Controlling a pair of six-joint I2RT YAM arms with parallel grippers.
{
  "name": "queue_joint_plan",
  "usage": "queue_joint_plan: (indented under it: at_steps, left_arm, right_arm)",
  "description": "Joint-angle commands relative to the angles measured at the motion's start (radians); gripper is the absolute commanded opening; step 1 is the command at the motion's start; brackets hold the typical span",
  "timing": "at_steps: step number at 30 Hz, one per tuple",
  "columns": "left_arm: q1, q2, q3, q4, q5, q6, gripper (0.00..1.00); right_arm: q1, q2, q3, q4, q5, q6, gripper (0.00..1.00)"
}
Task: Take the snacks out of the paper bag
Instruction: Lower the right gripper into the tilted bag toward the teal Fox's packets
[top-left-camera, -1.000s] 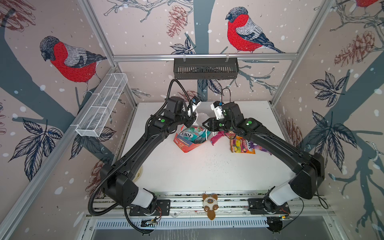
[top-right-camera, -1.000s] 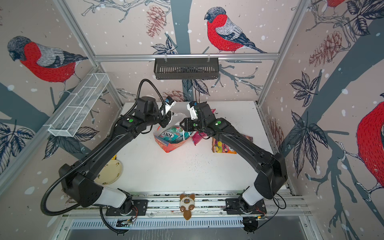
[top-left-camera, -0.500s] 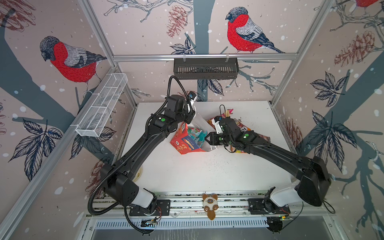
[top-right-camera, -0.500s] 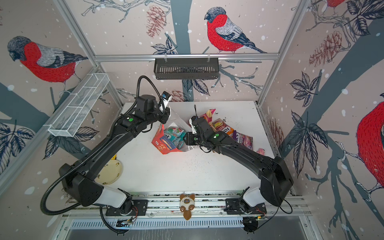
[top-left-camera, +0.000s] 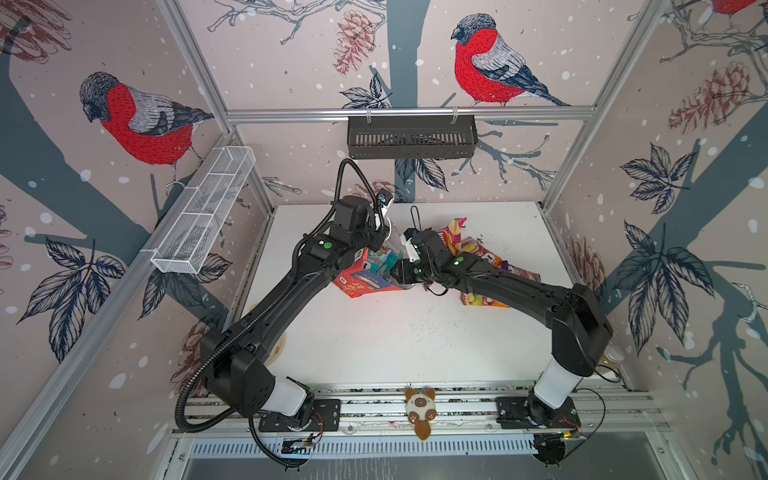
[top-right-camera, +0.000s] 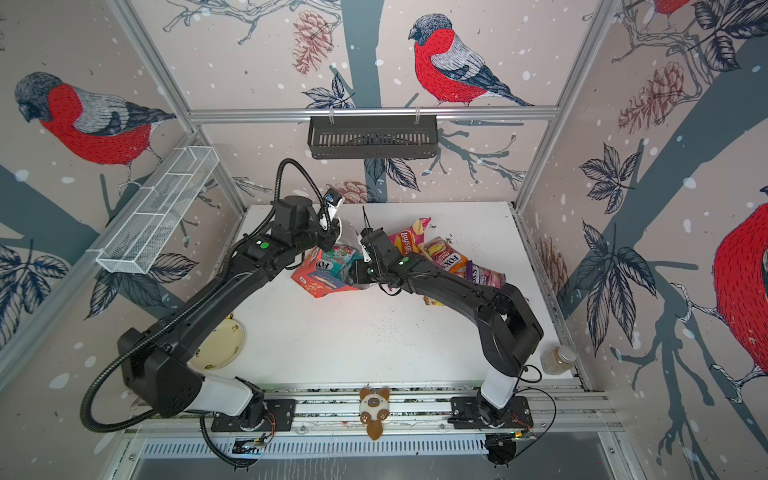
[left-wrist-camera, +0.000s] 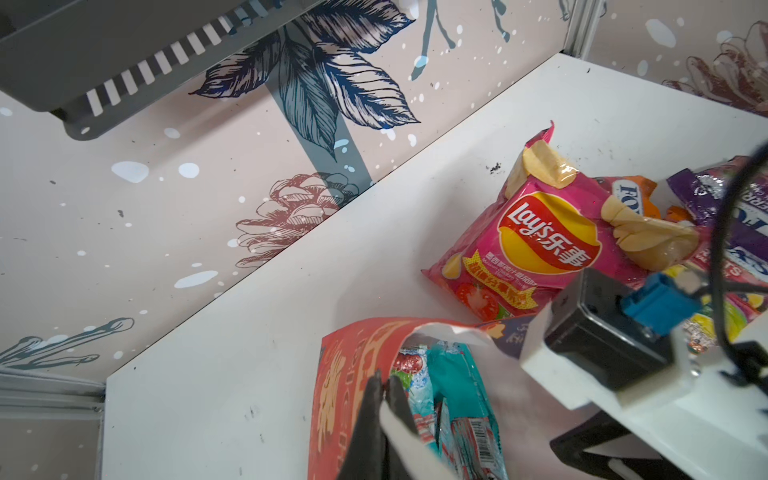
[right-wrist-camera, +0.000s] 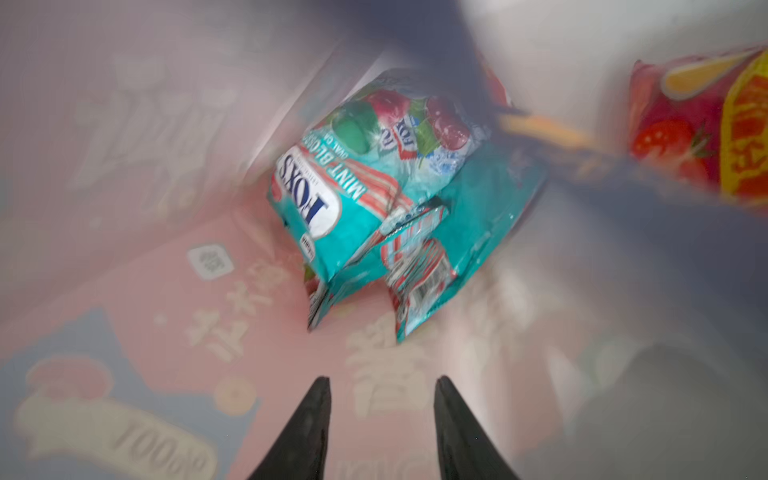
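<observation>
At worktop (top-left-camera: 395, 340) centre, the creased red paper bag (top-left-camera: 362, 283) lies tipped, long axis and mouth toward two o'clock. Rim pinched tight in the left claw (left-wrist-camera: 382, 379). Inside the mouth, the right claw (right-wrist-camera: 382, 380) is half-parted and empty, with glossy teal packets (right-wrist-camera: 357, 183) ahead.

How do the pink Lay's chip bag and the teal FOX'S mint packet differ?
The pink Lay's chip bag lies on the white table; the teal FOX'S mint packet sits inside the red paper bag. The chip bag looks larger than the mint packet. Both are glossy.
</observation>
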Motion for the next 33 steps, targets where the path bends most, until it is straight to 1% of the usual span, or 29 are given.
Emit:
queue_joint_plan:
  at_steps: [1,5,7,9,11,14,17,19,21,25,31,33]
  left_arm:
    - [-0.005,-0.018,-0.026,0.052,0.063,-0.024,0.0]
    - [-0.019,-0.035,-0.039,0.027,0.077,-0.053,0.0]
    - [-0.027,-0.045,-0.04,0.015,0.086,-0.066,0.0]
    - [-0.039,-0.054,-0.04,0.017,0.101,-0.094,0.0]
    - [-0.05,-0.057,-0.044,0.019,0.111,-0.117,0.0]
    - [-0.073,-0.049,-0.05,0.014,0.115,-0.142,0.0]
    - [-0.094,-0.037,-0.057,0.0,0.112,-0.167,0.0]
    - [-0.106,-0.036,-0.072,-0.001,0.115,-0.187,0.0]
    - [-0.114,-0.041,-0.087,0.001,0.112,-0.202,0.0]
    - [-0.117,-0.058,-0.103,-0.007,0.105,-0.221,0.0]
    - [-0.133,-0.073,-0.122,-0.027,0.1,-0.258,0.0]
    - [-0.14,-0.076,-0.121,-0.024,0.083,-0.271,0.0]
  right_arm:
    - [-0.006,-0.087,-0.063,0.07,0.016,-0.001,0.46]
    - [-0.007,-0.251,-0.182,0.211,0.0,0.017,0.48]
    - [-0.007,-0.321,-0.251,0.287,-0.006,0.026,0.46]
    - [-0.008,-0.368,-0.295,0.317,-0.003,0.032,0.4]
    - [-0.006,-0.383,-0.313,0.316,0.011,0.034,0.33]
    - [-0.003,-0.37,-0.327,0.332,0.004,0.039,0.27]
    - [0.016,-0.345,-0.328,0.376,-0.035,0.047,0.19]
    - [0.039,-0.326,-0.324,0.375,-0.036,0.033,0.18]
    - [0.055,-0.304,-0.32,0.346,-0.028,0.031,0.17]
    - [0.073,-0.272,-0.317,0.29,-0.069,0.044,0.17]
    - [0.076,-0.222,-0.282,0.235,-0.072,0.076,0.18]
    - [0.076,-0.19,-0.257,0.214,-0.101,0.086,0.19]
